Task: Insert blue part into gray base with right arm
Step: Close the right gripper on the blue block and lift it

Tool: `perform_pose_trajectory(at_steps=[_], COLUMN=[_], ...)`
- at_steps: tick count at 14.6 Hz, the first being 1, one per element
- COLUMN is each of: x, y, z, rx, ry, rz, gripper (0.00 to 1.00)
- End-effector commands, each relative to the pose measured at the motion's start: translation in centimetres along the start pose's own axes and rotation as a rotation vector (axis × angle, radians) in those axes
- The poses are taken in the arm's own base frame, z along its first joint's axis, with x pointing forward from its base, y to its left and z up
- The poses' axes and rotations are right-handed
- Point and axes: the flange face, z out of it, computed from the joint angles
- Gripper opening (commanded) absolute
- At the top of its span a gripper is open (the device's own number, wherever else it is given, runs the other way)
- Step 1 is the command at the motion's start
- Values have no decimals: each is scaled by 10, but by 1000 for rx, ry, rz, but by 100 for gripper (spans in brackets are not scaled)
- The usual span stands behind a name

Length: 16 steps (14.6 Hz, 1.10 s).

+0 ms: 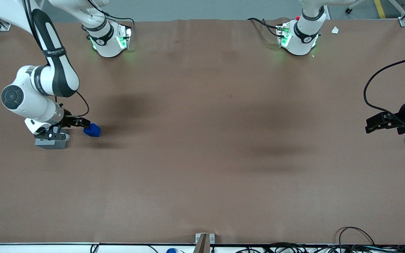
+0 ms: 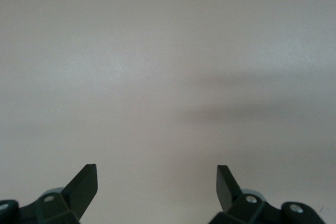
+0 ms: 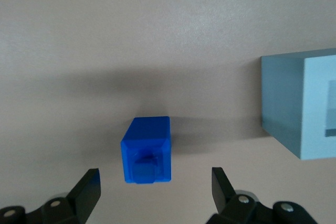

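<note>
Brown table [image 1: 202,158]: jaws [image 3: 155,182] wide open, empty, above blue part [image 3: 147,150] beside gray base [image 3: 299,103].

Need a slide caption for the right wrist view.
Open gripper poised at the blue part lying on the table, not yet grasped, with the gray base beside it.

White lettering runs along the black bands of the right arm [image 1: 53,52], but none of it can be read.
</note>
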Motion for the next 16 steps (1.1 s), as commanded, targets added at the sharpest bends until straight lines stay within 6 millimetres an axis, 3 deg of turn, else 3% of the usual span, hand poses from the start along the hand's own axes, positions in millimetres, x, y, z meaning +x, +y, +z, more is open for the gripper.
perform_pose_trajectory(at_steps=[1, 6, 10, 13, 16], x=[1, 2, 2, 2, 2], y=[0, -3, -4, -4, -6], z=[19, 48, 57, 59, 58], rx=[1, -5, -6, -7, -6], ry=[-8, -32, -47, -52, -51], rz=[5, 2, 2, 0, -3], gripper=[91, 84, 80, 63, 34])
